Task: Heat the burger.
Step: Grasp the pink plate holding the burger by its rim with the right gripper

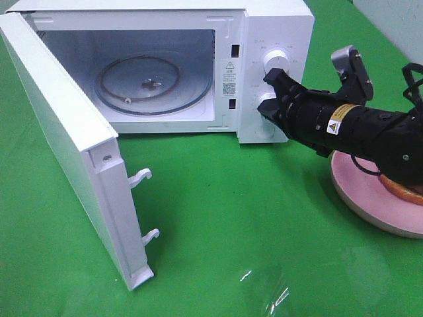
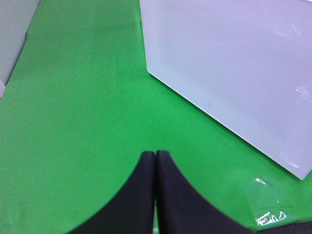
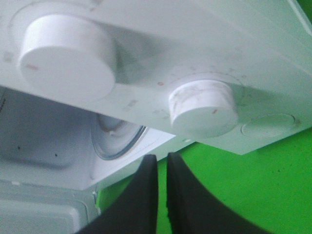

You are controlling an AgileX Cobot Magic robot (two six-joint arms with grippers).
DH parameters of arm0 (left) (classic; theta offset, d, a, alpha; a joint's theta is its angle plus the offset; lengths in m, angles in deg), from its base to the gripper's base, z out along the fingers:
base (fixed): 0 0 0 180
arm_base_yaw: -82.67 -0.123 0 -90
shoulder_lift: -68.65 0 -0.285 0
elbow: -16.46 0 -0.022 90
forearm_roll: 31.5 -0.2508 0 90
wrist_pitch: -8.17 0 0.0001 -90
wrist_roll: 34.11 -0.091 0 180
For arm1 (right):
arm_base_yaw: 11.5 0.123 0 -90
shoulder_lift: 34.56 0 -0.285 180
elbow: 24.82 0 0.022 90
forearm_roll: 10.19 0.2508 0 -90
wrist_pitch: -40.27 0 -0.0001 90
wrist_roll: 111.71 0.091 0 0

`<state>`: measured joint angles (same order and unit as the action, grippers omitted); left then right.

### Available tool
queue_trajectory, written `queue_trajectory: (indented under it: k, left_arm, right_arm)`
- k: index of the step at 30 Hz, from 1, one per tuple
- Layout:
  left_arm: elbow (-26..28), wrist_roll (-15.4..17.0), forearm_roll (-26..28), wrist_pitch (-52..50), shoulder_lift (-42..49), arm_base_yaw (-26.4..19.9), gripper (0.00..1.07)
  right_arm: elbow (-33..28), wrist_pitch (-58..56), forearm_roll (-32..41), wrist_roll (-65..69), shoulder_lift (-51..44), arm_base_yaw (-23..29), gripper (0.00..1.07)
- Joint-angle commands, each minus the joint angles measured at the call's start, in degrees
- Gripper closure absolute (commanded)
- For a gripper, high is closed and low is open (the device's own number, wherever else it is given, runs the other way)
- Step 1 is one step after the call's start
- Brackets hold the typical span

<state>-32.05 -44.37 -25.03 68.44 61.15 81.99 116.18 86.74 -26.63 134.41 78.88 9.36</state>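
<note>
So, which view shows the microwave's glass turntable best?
The exterior high view: through the open door the whole glass turntable is visible. The right wrist view catches only a slice of its rim. The left wrist view shows none of it, only the door's outer face.

Microwave (image 1: 277,26): white casing with faint grey panel markings.
Door (image 2: 229,58): pale white with a fine dotted mesh, upper right of the left wrist view.
Larger knob (image 3: 66,56) and smaller knob (image 3: 202,109): white, each with a small red mark.
Turntable (image 1: 155,82): clear greyish glass with a dark ring.
Cloth (image 1: 231,218): uniform bright green.
Plate (image 1: 370,198), right edge of the high view: pale pink.
Burger (image 1: 404,191): only an orange-brown sliver shows.
Right arm (image 1: 377,132): black, with a yellow-and-black warning label (image 1: 332,127).
Left gripper (image 2: 155,155) and right gripper (image 3: 158,161): black.
</note>
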Motion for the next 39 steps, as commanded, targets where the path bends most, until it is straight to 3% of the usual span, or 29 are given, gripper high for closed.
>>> queue_trajectory:
  k: [1, 4, 9, 15, 20, 23, 24, 27, 29, 30, 33, 35, 39]
  left_arm:
    - [-0.17, 0.29, 0.11, -0.69, 1.32, -0.06, 1.06]
    - [-0.17, 0.29, 0.11, -0.69, 1.32, -0.06, 1.06]
    - [-0.17, 0.29, 0.11, -0.69, 1.32, -0.06, 1.06]
    - [-0.17, 0.29, 0.11, -0.69, 1.32, -0.06, 1.06]
    - [-0.17, 0.29, 0.11, -0.69, 1.32, -0.06, 1.06]
    - [-0.17, 0.29, 0.11, -0.69, 1.26, -0.06, 1.06]
    - [-0.17, 0.29, 0.11, -0.69, 1.26, -0.06, 1.06]
    - [-0.17, 0.29, 0.11, -0.69, 1.2, -0.06, 1.06]
    - [-0.17, 0.29, 0.11, -0.69, 1.2, -0.06, 1.06]
    - [-0.17, 0.29, 0.11, -0.69, 1.2, -0.06, 1.06]
    - [-0.17, 0.29, 0.11, -0.69, 1.2, -0.06, 1.06]
    - [-0.17, 0.29, 0.11, -0.69, 1.2, -0.06, 1.06]
    - [-0.17, 0.29, 0.11, -0.69, 1.2, -0.06, 1.06]
  right_arm:
    - [0.06, -1.6, -3.84, -5.84, -1.95, 0.0, 1.0]
    - [0.17, -5.21, -8.94, -15.47, -4.58, 0.0, 0.98]
    - [0.23, -10.2, -10.77, -22.98, -7.22, 0.0, 0.96]
    - [5.61, -34.32, -18.16, -25.44, -12.78, 0.0, 0.9]
    - [7.62, -43.03, -19.14, -25.55, -14.67, 0.0, 0.87]
    - [9.8, -52.65, -18.85, -25.95, -15.64, 0.0, 0.79]
    - [10.49, -57.24, -17.7, -26.64, -15.7, 0.0, 0.74]
    - [10.94, -59.99, -16.33, -27.85, -15.7, 0.0, 0.71]
    - [11.97, -64.97, -12.38, -32.26, -15.64, 0.0, 0.65]
    - [13.75, -71.05, -4.41, -40.62, -15.64, 0.0, 0.55]
    - [14.32, -72.42, -1.49, -43.32, -15.64, 0.0, 0.5]
    - [15.53, -76.2, 8.08, -51.45, -15.64, 0.0, 0.32]
    - [15.53, -79.87, 12.38, -56.21, -15.24, 0.0, 0.26]
